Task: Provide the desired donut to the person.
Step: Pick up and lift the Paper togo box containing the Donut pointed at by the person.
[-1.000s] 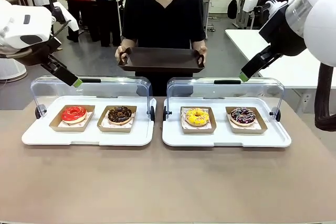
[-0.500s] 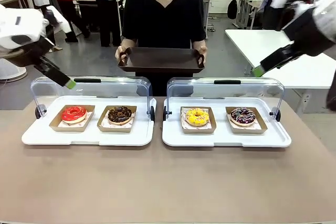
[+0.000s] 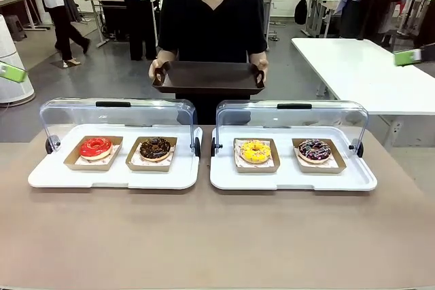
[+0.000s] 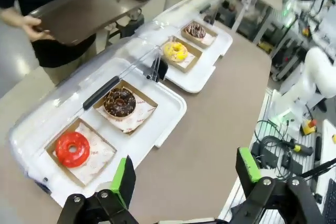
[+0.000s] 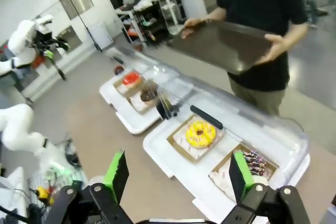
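End effectors (image 4: pixel 187 170) (image 5: pixel 177 174) now farther from clear domed lids (image 3: pixel 115 115) (image 3: pixel 292 117)

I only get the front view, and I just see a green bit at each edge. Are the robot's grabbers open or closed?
Observer: The left gripper is open, with nothing in it.
Operator: And the other one?
Observer: The right gripper is open too, and empty.
Operator: Is the tray empty?
Observer: Yes, seen from above, its whole surface is bare.
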`<act>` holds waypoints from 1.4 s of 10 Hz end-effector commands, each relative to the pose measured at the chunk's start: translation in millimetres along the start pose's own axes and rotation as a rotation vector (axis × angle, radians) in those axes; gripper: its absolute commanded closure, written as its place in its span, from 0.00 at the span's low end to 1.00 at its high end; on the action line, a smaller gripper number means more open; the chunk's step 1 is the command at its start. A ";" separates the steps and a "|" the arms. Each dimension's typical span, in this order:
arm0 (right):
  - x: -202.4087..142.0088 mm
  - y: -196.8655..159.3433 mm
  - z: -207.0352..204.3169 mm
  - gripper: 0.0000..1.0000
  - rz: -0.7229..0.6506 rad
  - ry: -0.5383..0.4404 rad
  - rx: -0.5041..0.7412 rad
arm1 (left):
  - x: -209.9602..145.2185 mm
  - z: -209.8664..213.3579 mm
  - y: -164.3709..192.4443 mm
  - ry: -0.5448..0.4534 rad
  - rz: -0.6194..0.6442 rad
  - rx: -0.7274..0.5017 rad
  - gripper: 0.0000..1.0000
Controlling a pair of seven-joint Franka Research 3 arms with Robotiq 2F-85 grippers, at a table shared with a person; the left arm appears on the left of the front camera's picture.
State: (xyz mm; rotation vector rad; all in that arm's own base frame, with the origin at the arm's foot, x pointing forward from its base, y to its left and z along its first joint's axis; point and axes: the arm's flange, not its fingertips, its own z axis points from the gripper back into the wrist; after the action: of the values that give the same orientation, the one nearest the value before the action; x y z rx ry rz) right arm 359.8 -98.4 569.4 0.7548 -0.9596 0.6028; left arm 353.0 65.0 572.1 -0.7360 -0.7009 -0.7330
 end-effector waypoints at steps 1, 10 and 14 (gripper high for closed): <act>-13.8 -10.1 18.3 0.00 0.015 -0.025 0.018 | -5.5 13.5 9.8 -0.017 0.051 0.055 0.00; -28.7 1.4 65.9 0.00 0.116 0.061 0.013 | -38.5 72.5 2.6 0.071 -0.040 0.215 0.00; -26.1 6.6 46.1 0.00 0.111 0.152 -0.050 | -39.0 72.9 1.7 0.068 -0.029 0.218 0.00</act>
State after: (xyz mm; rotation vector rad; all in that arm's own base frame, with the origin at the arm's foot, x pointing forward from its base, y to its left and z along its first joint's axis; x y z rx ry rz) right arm 315.9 -145.5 566.3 0.6624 -0.8999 0.7179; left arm 311.3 135.0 581.4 -0.4839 -0.7095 -0.7057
